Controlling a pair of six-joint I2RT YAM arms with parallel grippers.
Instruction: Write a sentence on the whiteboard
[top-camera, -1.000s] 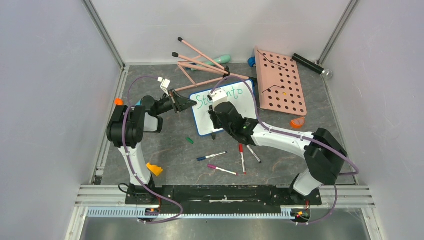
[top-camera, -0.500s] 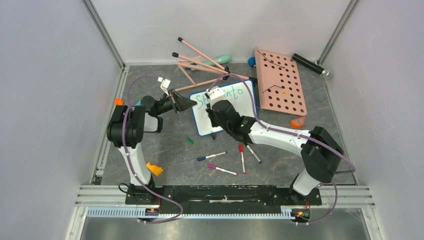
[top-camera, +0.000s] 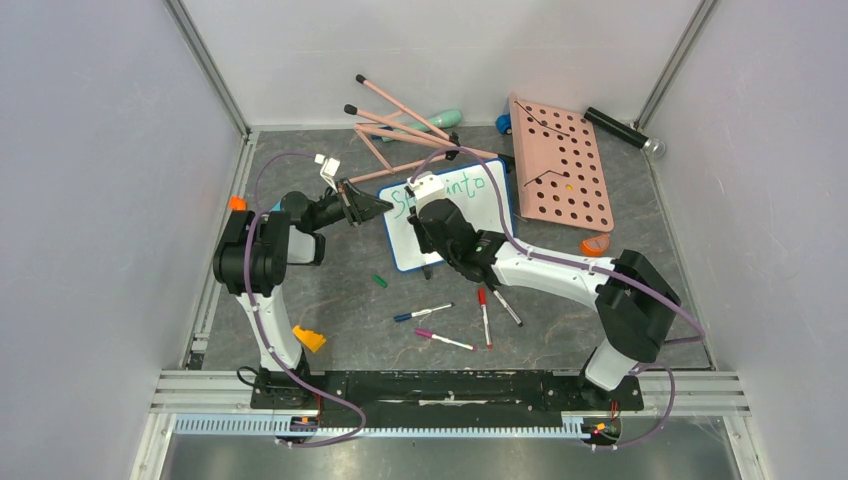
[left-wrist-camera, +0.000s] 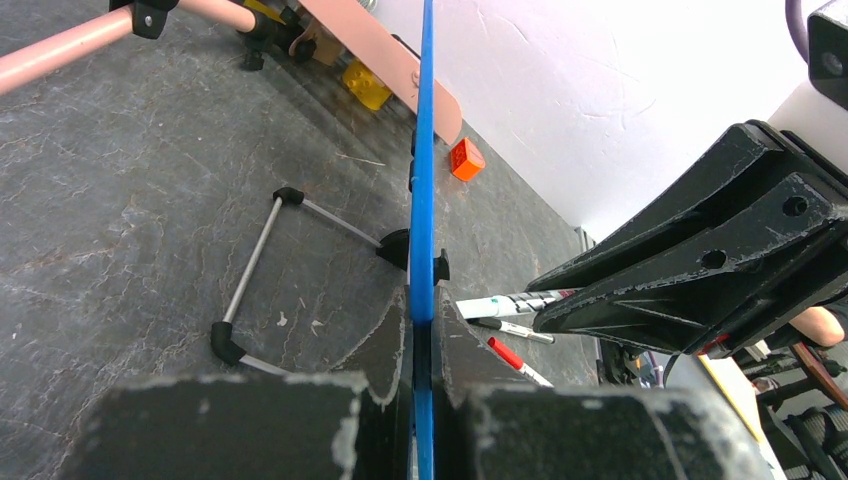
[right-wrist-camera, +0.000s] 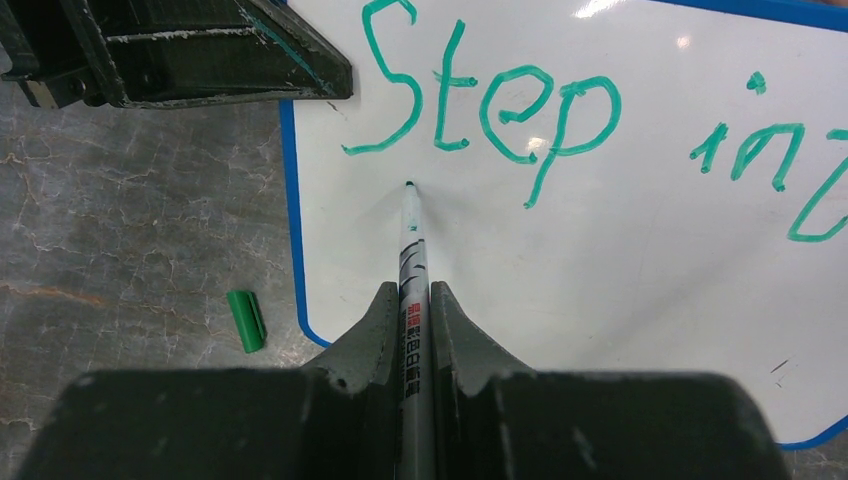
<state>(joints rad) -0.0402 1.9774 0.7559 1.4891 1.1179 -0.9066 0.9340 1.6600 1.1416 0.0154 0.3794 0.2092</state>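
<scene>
- Whiteboard (top-camera: 487, 212) was propped up at a tilt over the counter (top-camera: 330, 270), mid-back. Pink pegboard (top-camera: 565, 165) sat just to its R.
- L claw (left-wrist-camera: 422, 310) was pressed together on the board's blue frame at the L edge, pinching it; prob. there to steady it.
- R claw (right-wrist-camera: 411, 300) pinched a green marker (right-wrist-camera: 411, 250), barrel between the fingers, tip aimed at the board.
- Sentence (right-wrist-camera: 480, 95): "Step" was complete on the top line. "into" followed it in the top view, but was cut off by the frame edge in the R wrist view.
- Marker tip sat just under the "S" of "Step", at the L side of the blank area. Couldn't tell for sure whether it touched or hovered.
- Judgement: 1st line was done, and the rest of the board below was blank w/ no stroke yet. Task looked early-to-mid, w/ the 2nd line about to start and the remaining words left to write.
- Green cap (right-wrist-camera: 246, 320) lay on the counter just beside the board's near L corner. Spare markers (top-camera: 423, 313) lay loose nearer the arm bases.
</scene>
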